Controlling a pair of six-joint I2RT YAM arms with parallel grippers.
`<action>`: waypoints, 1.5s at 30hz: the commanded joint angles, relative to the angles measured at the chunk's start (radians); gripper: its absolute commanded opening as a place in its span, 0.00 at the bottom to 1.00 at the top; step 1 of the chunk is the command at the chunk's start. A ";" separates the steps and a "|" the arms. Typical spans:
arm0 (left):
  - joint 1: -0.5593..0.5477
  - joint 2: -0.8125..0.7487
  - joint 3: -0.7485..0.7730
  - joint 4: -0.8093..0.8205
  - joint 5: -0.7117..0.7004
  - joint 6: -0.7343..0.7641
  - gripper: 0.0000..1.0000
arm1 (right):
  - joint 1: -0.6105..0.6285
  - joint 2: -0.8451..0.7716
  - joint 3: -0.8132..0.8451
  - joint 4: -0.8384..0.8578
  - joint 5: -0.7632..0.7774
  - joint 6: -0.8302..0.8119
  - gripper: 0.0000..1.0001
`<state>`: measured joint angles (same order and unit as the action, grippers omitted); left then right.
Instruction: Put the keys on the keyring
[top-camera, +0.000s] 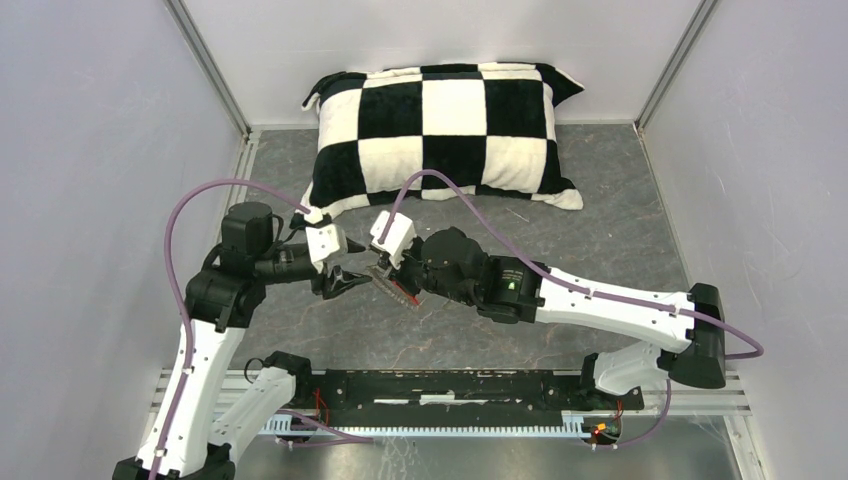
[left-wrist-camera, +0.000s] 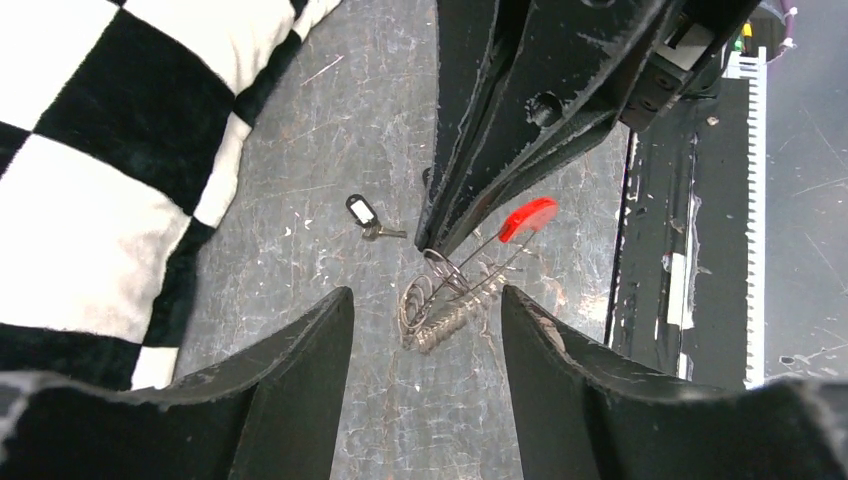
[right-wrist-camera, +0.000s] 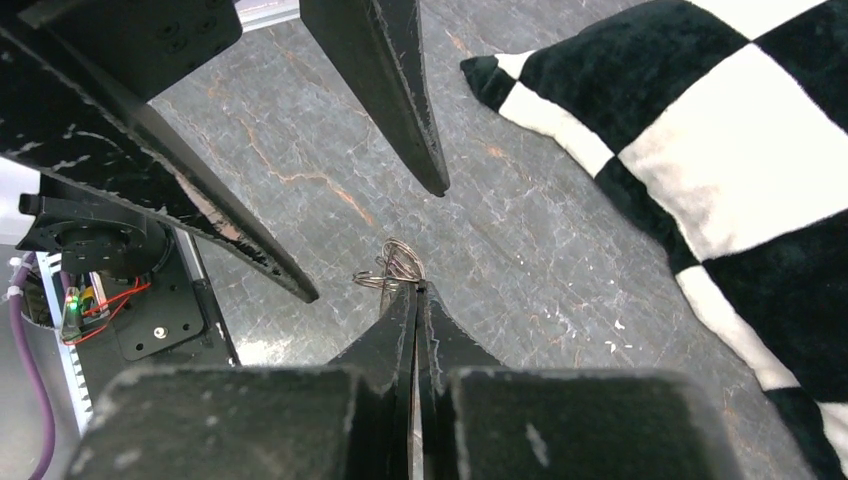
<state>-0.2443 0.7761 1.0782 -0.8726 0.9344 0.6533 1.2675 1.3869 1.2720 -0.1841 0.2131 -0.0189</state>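
Observation:
My right gripper (right-wrist-camera: 416, 288) is shut on the keyring (right-wrist-camera: 396, 266), a silvery coiled-wire loop that it holds above the table. In the left wrist view the keyring (left-wrist-camera: 440, 302) hangs from the shut right fingers (left-wrist-camera: 470, 190), its red sleeve (left-wrist-camera: 527, 217) sticking out to the right. My left gripper (left-wrist-camera: 428, 296) is open and empty, its jaws wide apart on either side of the coil without touching it. One key (left-wrist-camera: 363, 214) with a black head lies on the table just left of the keyring. The other key is out of view. From above, both grippers (top-camera: 352, 281) (top-camera: 383, 273) meet at centre left.
A black-and-white checkered pillow (top-camera: 445, 130) lies at the back of the grey marbled table and also shows in the left wrist view (left-wrist-camera: 90, 150). A black rail (top-camera: 450, 385) with cabling runs along the near edge. Grey walls close in both sides.

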 joint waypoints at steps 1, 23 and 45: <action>-0.003 0.009 -0.014 0.062 0.015 -0.063 0.61 | 0.017 0.012 0.075 -0.017 0.049 0.048 0.00; -0.003 0.045 -0.037 0.063 0.003 -0.059 0.09 | 0.039 0.027 0.092 0.001 0.057 0.080 0.00; -0.003 -0.026 -0.030 0.309 0.307 -0.391 0.02 | 0.029 -0.332 -0.234 0.276 -0.065 0.026 0.37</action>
<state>-0.2481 0.7853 1.0393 -0.7597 1.1049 0.4763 1.3014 1.0935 1.0500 -0.0017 0.1581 0.0307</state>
